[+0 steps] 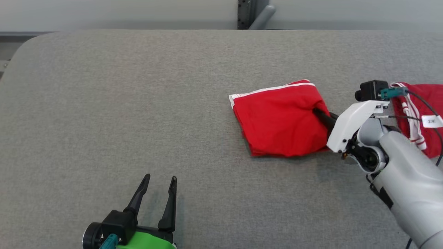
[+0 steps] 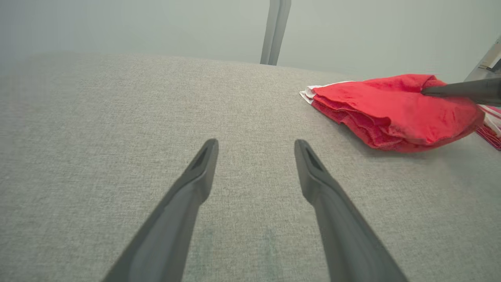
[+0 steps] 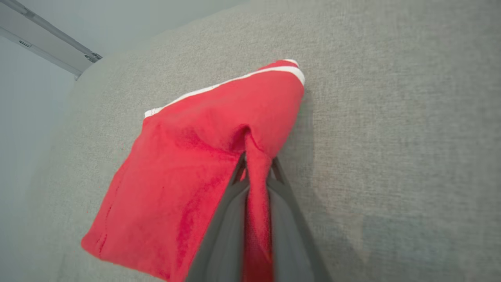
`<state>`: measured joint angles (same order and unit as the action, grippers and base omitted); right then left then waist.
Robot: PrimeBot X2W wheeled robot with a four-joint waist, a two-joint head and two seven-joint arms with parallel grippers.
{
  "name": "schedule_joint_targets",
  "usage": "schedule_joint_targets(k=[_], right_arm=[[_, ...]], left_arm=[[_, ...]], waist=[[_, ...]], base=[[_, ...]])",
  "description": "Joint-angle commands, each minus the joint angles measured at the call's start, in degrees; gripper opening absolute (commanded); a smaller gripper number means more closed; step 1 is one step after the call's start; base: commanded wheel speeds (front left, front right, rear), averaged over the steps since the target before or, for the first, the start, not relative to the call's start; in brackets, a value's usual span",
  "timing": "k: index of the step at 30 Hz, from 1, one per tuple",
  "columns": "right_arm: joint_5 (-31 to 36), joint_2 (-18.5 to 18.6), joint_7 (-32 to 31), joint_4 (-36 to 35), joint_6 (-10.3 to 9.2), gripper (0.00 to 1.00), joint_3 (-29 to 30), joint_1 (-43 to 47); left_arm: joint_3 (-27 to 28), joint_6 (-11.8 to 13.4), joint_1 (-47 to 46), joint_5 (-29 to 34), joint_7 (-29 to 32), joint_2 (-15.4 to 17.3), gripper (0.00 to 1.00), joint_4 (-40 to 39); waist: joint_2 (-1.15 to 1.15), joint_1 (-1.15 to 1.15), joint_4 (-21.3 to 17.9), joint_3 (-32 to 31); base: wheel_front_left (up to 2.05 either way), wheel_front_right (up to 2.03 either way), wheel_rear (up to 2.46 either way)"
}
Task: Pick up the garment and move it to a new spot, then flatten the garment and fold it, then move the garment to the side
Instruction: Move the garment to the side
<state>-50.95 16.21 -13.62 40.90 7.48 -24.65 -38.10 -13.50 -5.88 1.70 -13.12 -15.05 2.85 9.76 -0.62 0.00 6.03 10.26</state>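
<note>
- Room lies open across the grey table (image 1: pixel 138 103) left of and nearer than the garment (image 1: pixel 280 124). The far-left corner is rounded, and the far edge runs straight, with a dark post (image 1: pixel 249 14) behind it.
- The garment lies right of centre, folded to a rough square with its white-trimmed edge on the far side.
- The right gripper (image 3: pixel 256 168) reaches in from the right, fingers nearly together and pinching a ridge of red cloth at the garment's right edge.
- The left gripper (image 1: pixel 161 177) sits near-left, well apart from the garment, fingers spread wide with nothing between them.
- The table cover is a fine woven grey. The garment is soft, slightly fuzzy and layered. The fingers are dark, smooth and tapering.
- The right fingertips are buried in the fold in the head view. A second red cloth (image 1: pixel 429 114) with white stripes is cut off at the right edge, partly behind the arm.
</note>
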Motion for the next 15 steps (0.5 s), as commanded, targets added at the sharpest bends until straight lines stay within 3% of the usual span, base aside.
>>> schedule_joint_targets(k=[1, 10, 15], right_arm=[[-0.5, 3.2, -1.1, -2.6, 0.00, 0.00, -1.7, -1.3], [-0.8, 19.1, -12.3, -12.7, 0.01, 0.00, -4.7, -7.2], [-0.2, 23.3, -15.7, -12.5, 0.01, 0.00, -2.5, -9.5]], left_arm=[[0.5, 0.3, -0.9, 0.0, -0.1, 0.1, 1.00, -0.4], [-0.9, 0.0, -3.5, -0.1, -0.1, 0.1, 1.00, -0.1], [-2.1, -0.2, -4.3, 0.2, -0.1, 0.1, 1.00, 0.4]], waist=[[0.62, 0.00, -5.3, 0.7], [0.62, 0.00, -10.7, 3.0], [0.62, 0.00, -10.7, 4.4]], base=[[0.00, 0.00, 0.00], [0.00, 0.00, 0.00], [0.00, 0.00, 0.00]])
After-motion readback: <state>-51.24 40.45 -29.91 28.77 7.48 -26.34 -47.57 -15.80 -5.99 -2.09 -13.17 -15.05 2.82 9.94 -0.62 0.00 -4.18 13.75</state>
